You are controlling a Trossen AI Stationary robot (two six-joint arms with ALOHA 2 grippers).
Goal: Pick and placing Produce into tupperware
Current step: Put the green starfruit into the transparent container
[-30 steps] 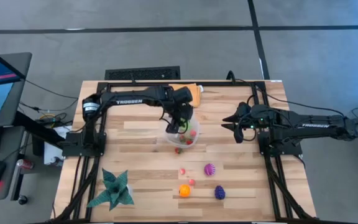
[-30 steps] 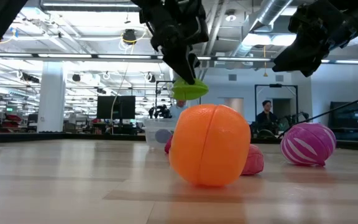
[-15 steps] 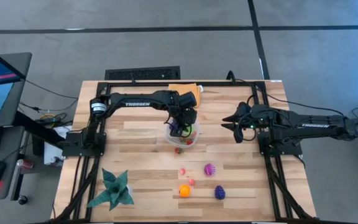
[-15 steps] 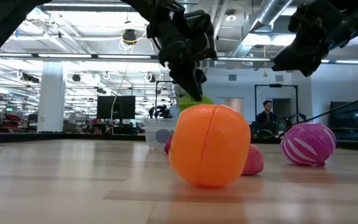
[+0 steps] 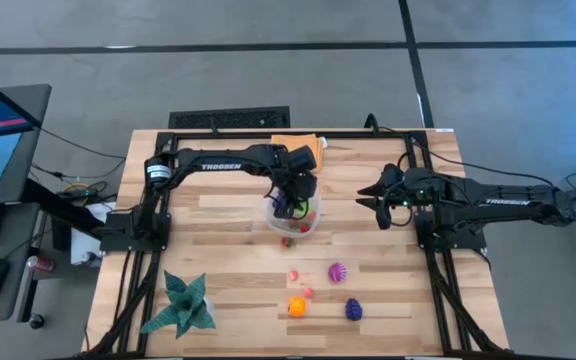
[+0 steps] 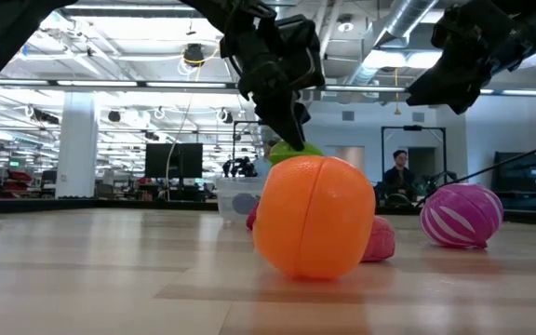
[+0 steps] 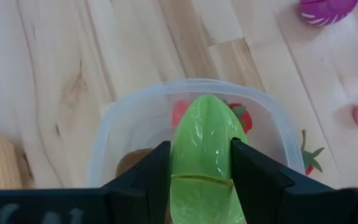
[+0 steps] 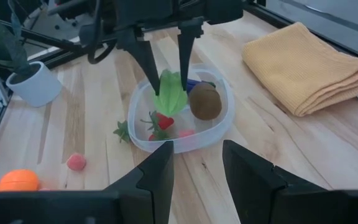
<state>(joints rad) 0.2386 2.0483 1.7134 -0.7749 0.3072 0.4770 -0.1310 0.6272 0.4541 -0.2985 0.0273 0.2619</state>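
Green leaf piece held over tupperware.
Left gripper (image 7: 201, 163): fingers (image 7: 143, 177) clamped on green leafy toy (image 8: 169, 91), directly above clear tupperware (image 8: 219, 118); brown kiwi-like piece (image 8: 204, 101) and strawberries inside, below the fingers. Right gripper (image 8: 194, 165): fingers a narrow gap apart, nothing held, well apart from the tupperware.

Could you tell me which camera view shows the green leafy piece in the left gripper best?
The left wrist view: the green leafy piece shows up close between the fingers. The right wrist view shows it above the tupperware; the others only glimpse it.
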